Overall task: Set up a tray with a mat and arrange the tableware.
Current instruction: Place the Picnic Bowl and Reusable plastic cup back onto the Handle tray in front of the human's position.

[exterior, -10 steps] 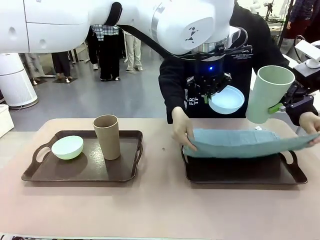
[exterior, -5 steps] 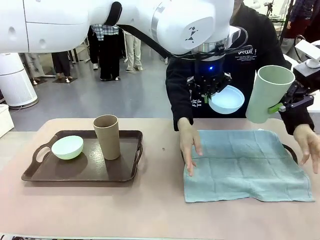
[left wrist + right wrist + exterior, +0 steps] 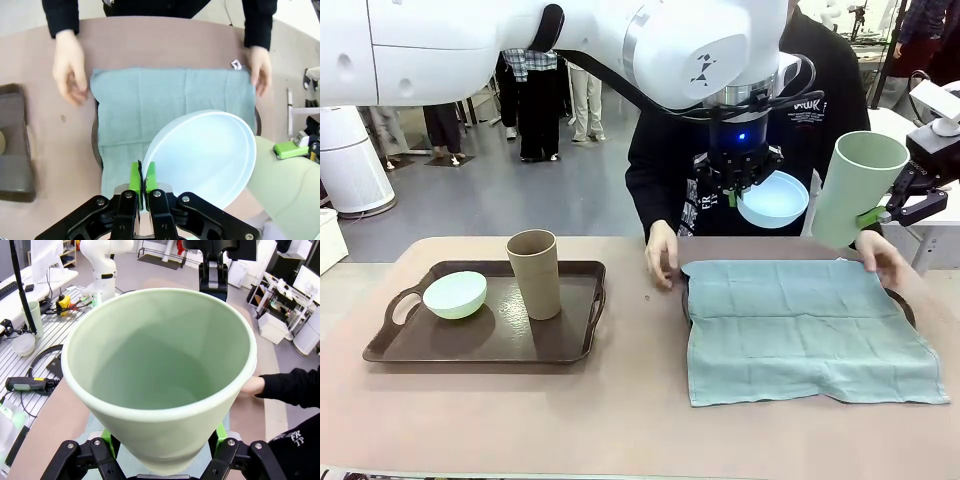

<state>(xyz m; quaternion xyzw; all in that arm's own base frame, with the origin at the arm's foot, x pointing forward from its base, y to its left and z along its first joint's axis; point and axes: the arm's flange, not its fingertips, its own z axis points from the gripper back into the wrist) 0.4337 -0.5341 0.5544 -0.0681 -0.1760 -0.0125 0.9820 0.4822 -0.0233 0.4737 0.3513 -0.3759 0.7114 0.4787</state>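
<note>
My left gripper (image 3: pixel 738 182) (image 3: pixel 143 176) hangs high over the table's far side, shut on the rim of the light blue bowl (image 3: pixel 773 199) (image 3: pixel 202 155). Off to the right, my right gripper (image 3: pixel 880 212) is shut on the pale green tumbler (image 3: pixel 857 188) (image 3: pixel 160 365), held in the air. Below them a teal mat (image 3: pixel 803 328) (image 3: pixel 165 107) lies spread over the right tray (image 3: pixel 902 303), hiding most of it. The person's hands (image 3: pixel 660 252) (image 3: pixel 883 255) rest at its far corners. The left tray (image 3: pixel 480 335) holds the mint green bowl (image 3: pixel 455 294) and the tan tumbler (image 3: pixel 534 273).
The mat's front edge hangs over the right tray onto the pinkish table (image 3: pixel 620 420). A person in black stands at the far side behind both grippers. Open table lies between the two trays and along the near edge.
The person lowered the mat from the air flat over the right tray, then drew both hands back to its far corners. Both grippers have stayed where they were.
</note>
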